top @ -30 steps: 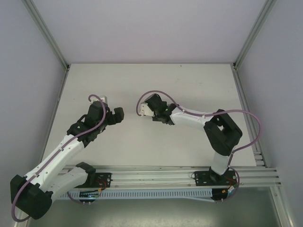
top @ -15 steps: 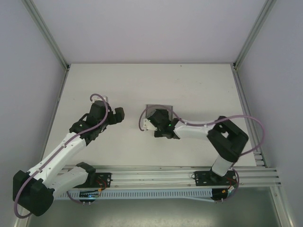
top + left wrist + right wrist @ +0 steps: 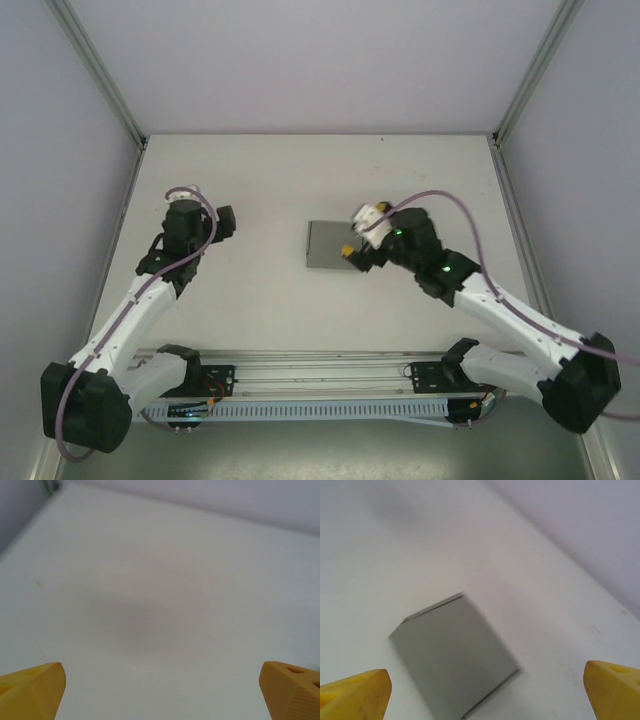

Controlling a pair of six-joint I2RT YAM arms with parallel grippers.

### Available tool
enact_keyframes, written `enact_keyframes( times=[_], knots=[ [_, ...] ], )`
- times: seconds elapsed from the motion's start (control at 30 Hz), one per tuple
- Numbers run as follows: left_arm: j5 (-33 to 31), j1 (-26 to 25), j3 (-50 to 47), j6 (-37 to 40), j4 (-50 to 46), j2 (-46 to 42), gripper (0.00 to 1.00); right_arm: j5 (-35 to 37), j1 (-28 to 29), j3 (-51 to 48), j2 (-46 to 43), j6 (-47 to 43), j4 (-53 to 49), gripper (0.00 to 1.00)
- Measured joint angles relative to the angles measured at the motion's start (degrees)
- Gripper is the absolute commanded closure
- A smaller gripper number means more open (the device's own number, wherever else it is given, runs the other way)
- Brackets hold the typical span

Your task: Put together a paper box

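Paper box [image 3: 330,245]: folded shut, lying flat near the centre of the table [image 3: 260,170]. Right gripper [image 3: 485,692]: jaws wide, holding nothing, at the box's 3 o'clock edge in the top view. Left gripper [image 3: 160,690]: jaws wide, empty, well apart at the box's 9 o'clock.

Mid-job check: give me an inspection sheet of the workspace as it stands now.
Surface: white table, bare apart from the box.
Job's things: grey paper box lying flat mid-table, not held.
Clutter: nothing seen.
Grippers: left gripper open over bare table; right gripper open at the box's right edge, not touching it.
Cables: purple cables loop along both arms, off the box.
Surroundings: pale walls, aluminium frame posts, rail at near edge.
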Motion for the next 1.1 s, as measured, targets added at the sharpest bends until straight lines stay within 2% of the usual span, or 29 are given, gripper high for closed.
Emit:
enact_keyframes(
  times=[0.17,0.37,0.47,0.63,0.73,0.83,0.93,1.0,1.1],
  knots=[
    [-0.4,9.4,-8.6,9.2,18.1,2.9,0.02,6.2,-11.2,-0.2,-0.3,10.6,3.2,0.01],
    [4.9,11.1,-17.8,14.4,36.3,15.3,0.02,11.0,-24.0,-5.8,6.9,17.9,7.8,0.01],
    [7.2,11.2,-19.1,15.7,44.5,20.6,0.01,11.4,-27.0,-9.7,10.6,18.3,12.3,0.01],
    [12.5,11.7,-21.3,17.4,58.6,28.4,0.01,9.8,-27.7,-18.1,14.1,17.0,25.4,0.01],
    [14.1,12.2,-22.2,17.6,61.5,28.9,0.01,8.3,-28.1,-23.4,19.3,16.3,38.4,0.01],
    [15.0,12.3,-22.2,17.8,63.9,28.9,0.01,7.5,-29.2,-24.9,25.0,16.4,43.5,0.01],
    [15.4,12.3,-22.2,17.8,65.0,28.9,0.01,3.3,-34.3,-24.8,25.7,18.8,47.4,0.01],
    [15.5,12.3,-22.2,17.8,65.3,28.9,0.01,0.2,-38.5,-24.7,28.7,20.9,54.6,0.01],
    [15.5,12.3,-22.2,17.8,65.7,28.9,0.01,-2.4,-41.4,-23.8,31.7,23.3,55.6,0.01]
  ],
)
